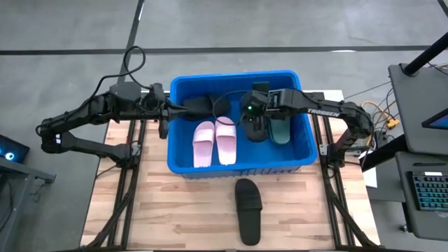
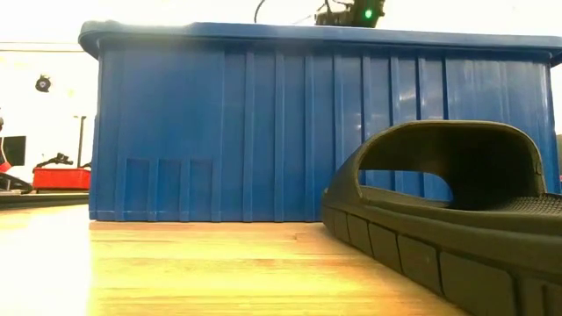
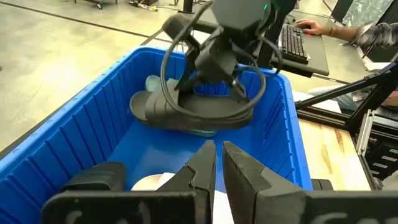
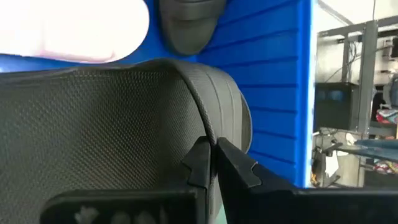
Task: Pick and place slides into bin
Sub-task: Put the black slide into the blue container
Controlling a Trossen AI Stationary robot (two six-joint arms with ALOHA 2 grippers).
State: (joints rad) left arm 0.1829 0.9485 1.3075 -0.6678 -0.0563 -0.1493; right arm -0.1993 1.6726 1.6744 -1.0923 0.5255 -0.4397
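Left gripper (image 1: 183, 108) at the left rim of the large bright blue ribbed plastic bin (image 1: 178, 150), fingers (image 3: 202, 165) pressed together with nothing between them, seen from the left wrist view pointing over the inside of the bin; nearby, against the left wall, a black rubber slide (image 1: 199, 105) resting in the far left corner; toward the middle of the bin floor, a pale pink pair of rubber slides (image 1: 215, 141) lying side by side, touching, toes toward the far wall; further right, right gripper (image 1: 253, 110) lowered into the bin from the right side, fingers (image 4: 200, 163) clamped tight on the edge of the wide strap of a second black rubber slide sandal (image 3: 193, 111); that sandal lifted clear of the floor in the left wrist view, hanging roughly level below the gripper; just beneath and beside it, a dark green rubber slide (image 1: 279, 129) flat on the bin floor near the right wall; outside the bin, on the pale wooden slatted table (image 1: 175, 210), a third black slide (image 1: 248, 210) lying alone, near the front wall and slightly right of centre, filling the right of the low view (image 2: 448, 219); at the far right beyond the table, a person's hand (image 3: 309, 27) on a keyboard (image 3: 293, 43).
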